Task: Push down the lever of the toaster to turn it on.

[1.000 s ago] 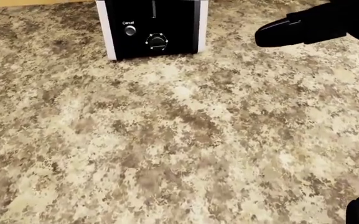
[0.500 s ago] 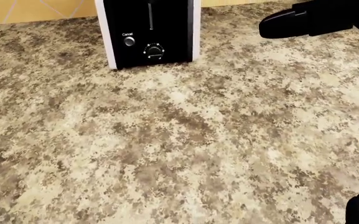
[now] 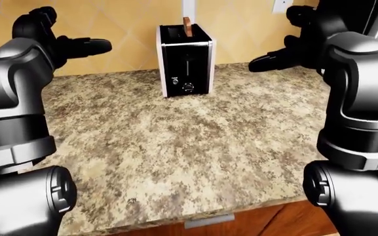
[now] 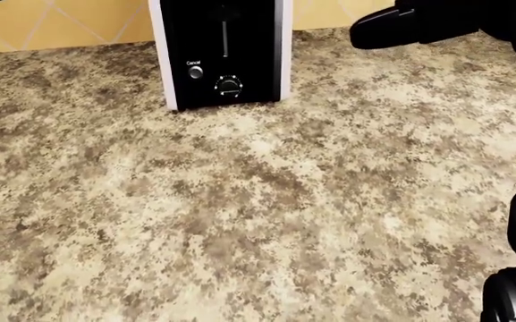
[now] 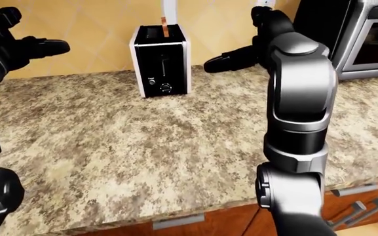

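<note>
A black toaster (image 3: 186, 61) with white sides stands on the granite counter (image 3: 175, 147) near the yellow wall. Its face shows a vertical lever slot (image 4: 226, 37), a Cancel button (image 4: 195, 72) and a dial (image 4: 229, 84); the lever itself I cannot make out. A slice of toast (image 3: 187, 25) sticks up from a top slot. My right hand (image 3: 274, 59) is open, fingers pointing left, raised right of the toaster and apart from it. My left hand (image 3: 87, 46) is open, raised left of the toaster and apart from it.
A steel toaster oven (image 5: 366, 37) stands on the counter at the right. A white outlet plate (image 3: 282, 5) is on the wall. Wooden drawers with metal handles (image 5: 356, 209) run below the counter edge.
The head camera has tilted and shifted, so the toaster shows more of its face and sits slightly right. My right hand's fingertip has moved a little left, toward the toaster.
</note>
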Robot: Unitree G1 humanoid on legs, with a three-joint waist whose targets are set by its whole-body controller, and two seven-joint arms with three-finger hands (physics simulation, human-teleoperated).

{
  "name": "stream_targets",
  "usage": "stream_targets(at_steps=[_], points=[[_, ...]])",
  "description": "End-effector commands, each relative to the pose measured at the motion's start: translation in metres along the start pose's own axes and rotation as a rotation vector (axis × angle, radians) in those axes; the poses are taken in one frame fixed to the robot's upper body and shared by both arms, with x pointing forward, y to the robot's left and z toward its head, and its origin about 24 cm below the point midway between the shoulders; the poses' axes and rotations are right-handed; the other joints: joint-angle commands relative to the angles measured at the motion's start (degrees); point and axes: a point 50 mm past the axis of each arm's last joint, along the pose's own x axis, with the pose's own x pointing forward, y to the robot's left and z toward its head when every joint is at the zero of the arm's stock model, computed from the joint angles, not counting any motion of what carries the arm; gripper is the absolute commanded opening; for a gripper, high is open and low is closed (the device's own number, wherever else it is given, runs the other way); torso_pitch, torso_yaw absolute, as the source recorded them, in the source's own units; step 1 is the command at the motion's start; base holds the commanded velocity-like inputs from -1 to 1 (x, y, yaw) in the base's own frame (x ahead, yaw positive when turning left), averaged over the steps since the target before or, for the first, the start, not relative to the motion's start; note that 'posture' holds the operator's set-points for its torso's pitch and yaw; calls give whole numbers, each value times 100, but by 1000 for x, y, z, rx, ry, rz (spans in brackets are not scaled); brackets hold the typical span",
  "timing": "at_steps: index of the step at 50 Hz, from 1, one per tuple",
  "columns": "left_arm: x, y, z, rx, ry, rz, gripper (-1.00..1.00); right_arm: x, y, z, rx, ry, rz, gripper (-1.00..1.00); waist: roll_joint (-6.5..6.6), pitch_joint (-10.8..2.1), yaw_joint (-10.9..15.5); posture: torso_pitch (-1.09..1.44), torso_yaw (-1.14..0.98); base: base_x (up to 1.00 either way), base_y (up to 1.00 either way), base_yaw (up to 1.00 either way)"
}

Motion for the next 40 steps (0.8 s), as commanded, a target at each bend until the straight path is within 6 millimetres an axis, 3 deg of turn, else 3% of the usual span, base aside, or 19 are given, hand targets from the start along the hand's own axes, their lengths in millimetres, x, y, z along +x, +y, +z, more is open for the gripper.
stream_targets(at_steps=[1, 9, 17, 25, 33, 40], points=[[-7, 1, 22, -4, -100, 0, 100, -5, -2, 17, -13, -81, -16, 100, 21, -162, 2, -24, 0, 0, 0, 0], [-9, -3, 23, -2, -109, -8, 100, -3, 0, 17, 0, -85, -5, 100, 32, -488, 19, -30, 0, 0, 0, 0], [-9, -4, 24, 0, -104, -14, 100, 6, 11, 29, 0, -93, 20, 100, 46, -682, 31, -30, 0, 0, 0, 0], [-9, -2, 26, 4, -135, 11, 100, 23, 29, 56, -7, -119, 60, 100, 98, -749, 8, -30, 0, 0, 0, 0], [-9, -2, 24, -22, -118, -11, 100, 48, 54, 65, -3, -124, 118, 100, 136, -776, -5, -30, 0, 0, 0, 0], [-8, -1, 25, -23, -109, -7, 100, 65, 75, 62, -7, -115, 165, 100, 172, -777, -20, -30, 0, 0, 0, 0]])
